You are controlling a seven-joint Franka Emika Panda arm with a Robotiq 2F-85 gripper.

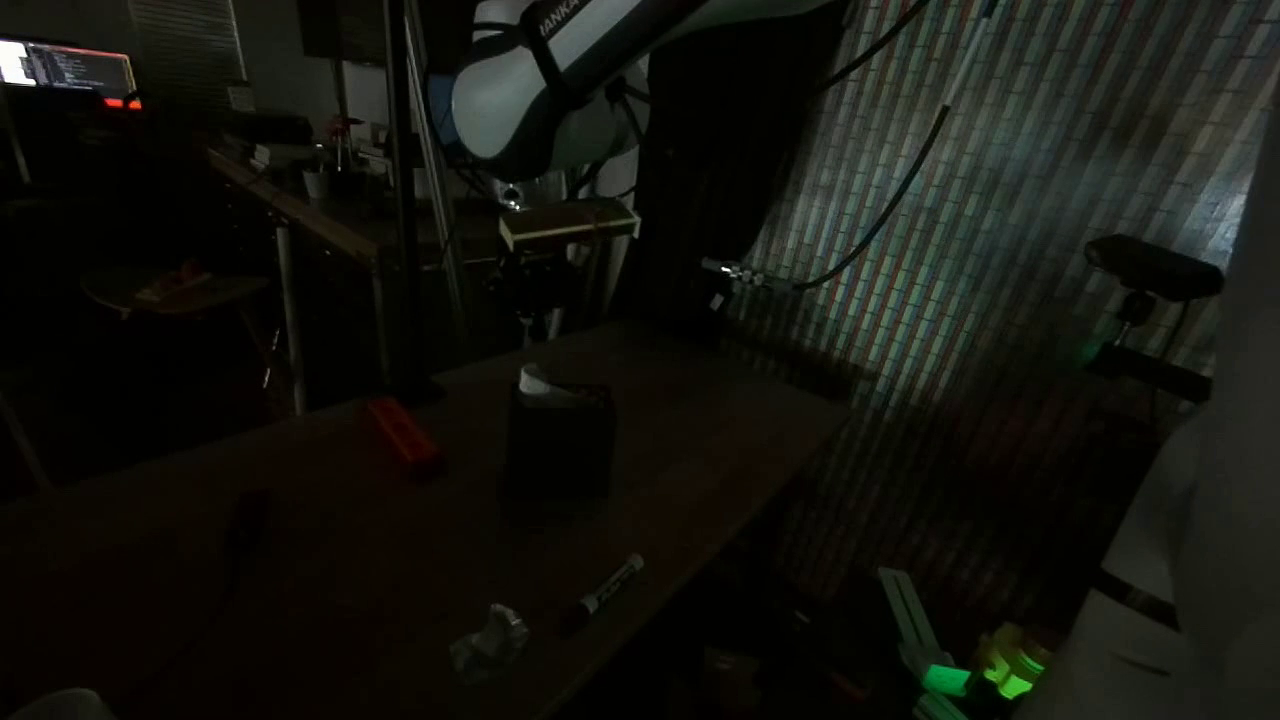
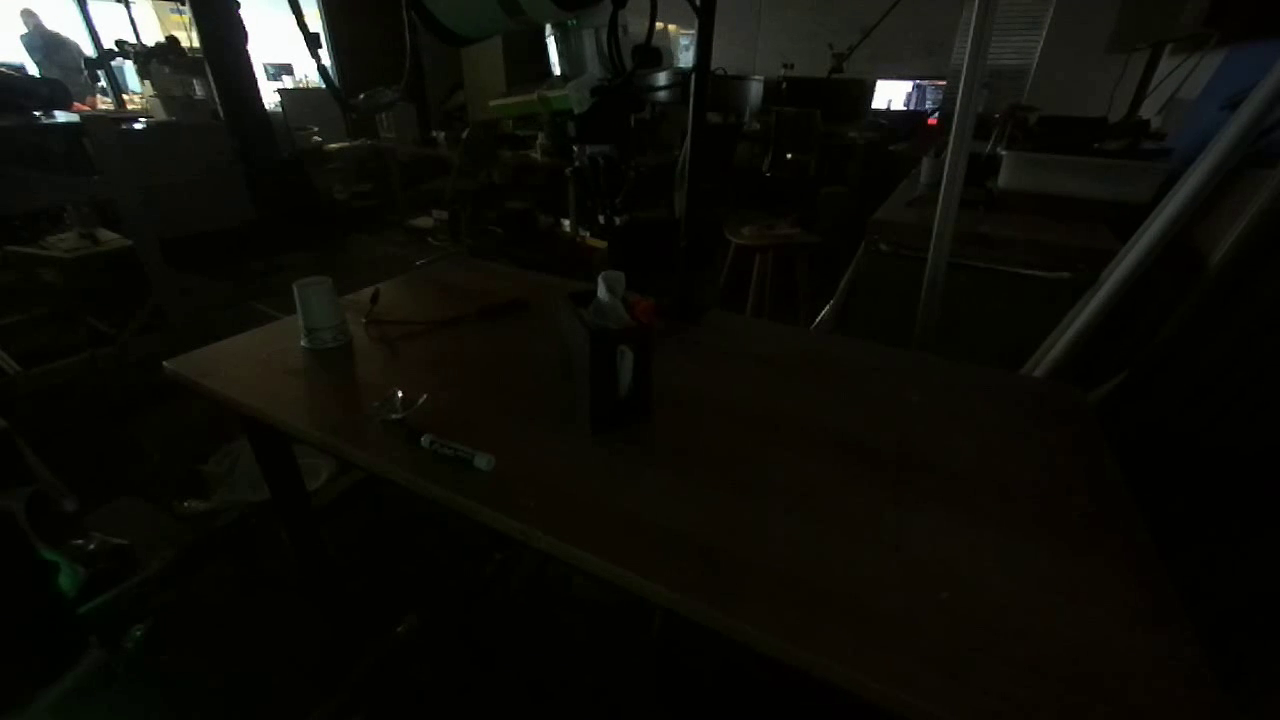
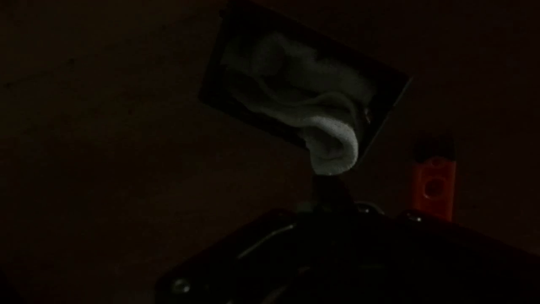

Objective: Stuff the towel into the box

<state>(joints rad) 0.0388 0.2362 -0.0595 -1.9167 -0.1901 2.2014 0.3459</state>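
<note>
The jaws are closed — in the wrist view the gripper [image 3: 350,217] is a black mass picked out by a few glints, cut off by the bottom edge. Past it the off-white towel [image 3: 333,122] sits bunched inside the box [image 1: 558,455], its lower part hidden by the walls; one soft, fuzzy fold loops up over the rim at a corner. In both exterior views dark space shows between the gripper and that fold. The box is black, with a rectangular mouth; a pale, elongated patch on its side in an exterior view could be a hole or a mark.

A red bar [image 3: 434,190] with a ring-shaped detail and a dark end is partly covered by the gripper in the wrist view. On the wood-brown table [image 1: 700,400], a marker [image 1: 612,585] bears dark lettering too small to read surely, near crumpled, shiny clear plastic [image 1: 490,645]. A pale cup [image 2: 322,312] shows whole here but is cut off in a lower corner elsewhere.

The white arm [image 1: 505,110] leaves the frame at the top; "ANKA" is legible on it — the word's start is hidden. Text on a distant screen [image 1: 75,75] is unreadable.
</note>
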